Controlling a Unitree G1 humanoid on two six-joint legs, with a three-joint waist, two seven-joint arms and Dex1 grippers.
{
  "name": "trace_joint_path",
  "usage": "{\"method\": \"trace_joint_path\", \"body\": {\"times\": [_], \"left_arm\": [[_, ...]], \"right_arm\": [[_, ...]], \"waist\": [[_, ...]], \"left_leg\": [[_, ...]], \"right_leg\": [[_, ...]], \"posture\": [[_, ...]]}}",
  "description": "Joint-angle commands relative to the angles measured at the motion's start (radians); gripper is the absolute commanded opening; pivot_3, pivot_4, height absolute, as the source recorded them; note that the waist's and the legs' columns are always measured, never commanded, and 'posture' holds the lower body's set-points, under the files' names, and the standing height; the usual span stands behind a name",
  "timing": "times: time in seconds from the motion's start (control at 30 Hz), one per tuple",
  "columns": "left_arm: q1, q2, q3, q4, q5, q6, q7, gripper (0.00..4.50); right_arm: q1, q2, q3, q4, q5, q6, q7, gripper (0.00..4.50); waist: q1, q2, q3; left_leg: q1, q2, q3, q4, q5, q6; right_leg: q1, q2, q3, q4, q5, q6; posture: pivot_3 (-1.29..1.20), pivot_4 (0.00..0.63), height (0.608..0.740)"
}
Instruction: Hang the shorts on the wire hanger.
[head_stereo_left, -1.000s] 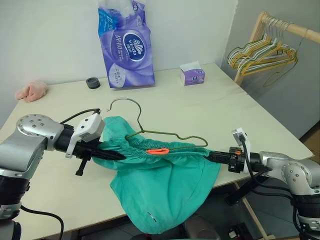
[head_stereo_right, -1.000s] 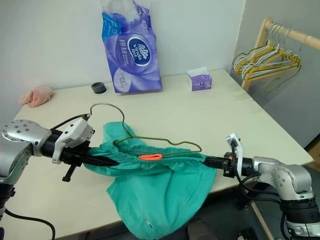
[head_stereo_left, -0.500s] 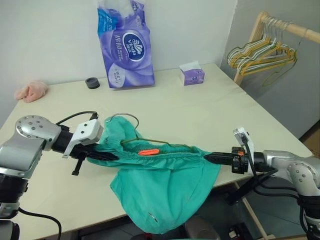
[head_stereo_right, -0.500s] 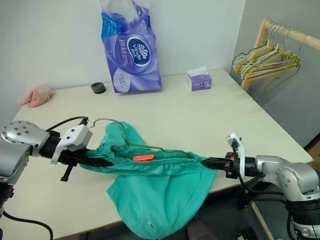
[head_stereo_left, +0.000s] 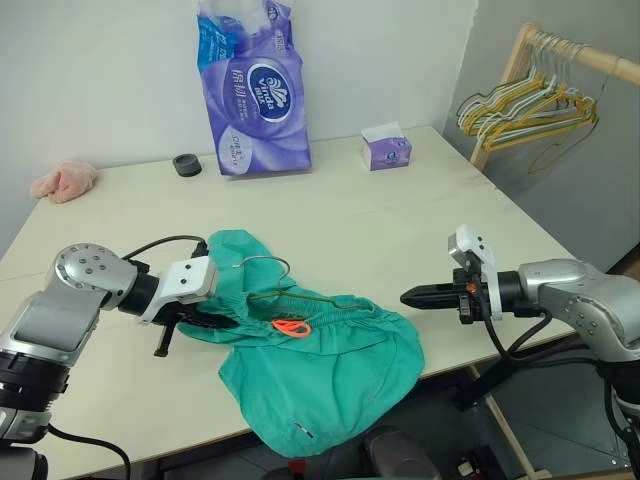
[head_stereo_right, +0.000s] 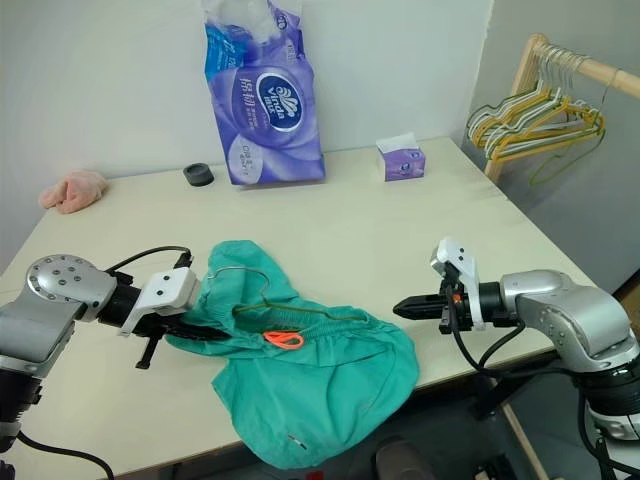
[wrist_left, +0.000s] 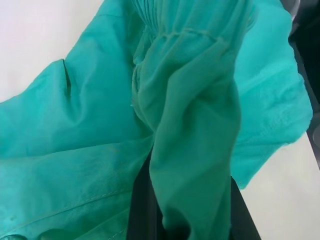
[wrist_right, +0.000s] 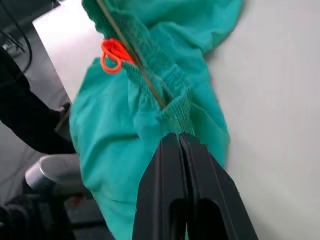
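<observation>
The teal shorts (head_stereo_left: 320, 375) lie slumped on the table's front edge, with one leg hanging over it. Their orange loop tag (head_stereo_left: 290, 326) shows on the gathered waistband. The thin wire hanger (head_stereo_left: 262, 266) rests on the cloth, its hook toward my left and its wire (wrist_right: 131, 55) running along the waistband. My left gripper (head_stereo_left: 224, 322) is shut on the left end of the waistband, and cloth drapes over its fingers (wrist_left: 142, 210). My right gripper (head_stereo_left: 405, 297) is shut and holds nothing. It hovers just above the right end of the waistband (wrist_right: 175, 117).
A purple tissue pack (head_stereo_left: 255, 90), a small tissue box (head_stereo_left: 385, 150), a black roll (head_stereo_left: 186, 165) and a pink cloth lump (head_stereo_left: 62, 182) stand along the back of the table (head_stereo_left: 400, 215). A wooden rack with bunched hangers (head_stereo_left: 530, 105) is at the far right.
The right end of the waistband has left my right gripper, which has risen. The stretched shorts and the hanger have sunk onto the table. My left gripper has lowered, still holding the cloth.
</observation>
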Motion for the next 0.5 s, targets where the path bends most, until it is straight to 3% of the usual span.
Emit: {"method": "trace_joint_path", "body": {"times": [0.03, 0.33, 0.5], "left_arm": [[-0.006, 0.003, 0.020, -0.010, -0.001, -0.005, 0.013, 0.00], [-0.004, 0.007, 0.022, -0.009, -0.004, -0.012, 0.013, 0.00], [-0.012, 0.001, 0.019, -0.003, -0.001, -0.016, 0.016, 0.00]], "right_arm": [[0.024, -0.005, -0.007, -0.016, -0.072, -0.095, -0.003, 0.65], [0.049, 0.017, 0.056, -0.062, -0.139, -0.040, -0.073, 3.60], [0.009, 0.085, 0.136, -0.001, -0.189, -0.009, -0.103, 3.60]], "waist": [[0.000, 0.000, 0.000], [-0.002, 0.000, 0.000], [-0.004, 0.000, 0.000]], "left_leg": [[0.000, 0.000, 0.000, 0.000, 0.000, 0.000], [0.000, 0.000, 0.000, 0.000, 0.000, 0.000], [0.000, 0.000, -0.001, 0.000, 0.000, 0.000]], "right_leg": [[0.000, 0.000, 0.000, 0.000, 0.000, 0.000], [0.000, 0.000, 0.000, 0.000, 0.000, 0.000], [0.000, 0.000, 0.000, 0.000, 0.000, 0.000]], "posture": [[-0.36, 0.039, 0.740], [-0.36, 0.038, 0.740], [-0.35, 0.028, 0.740]]}}
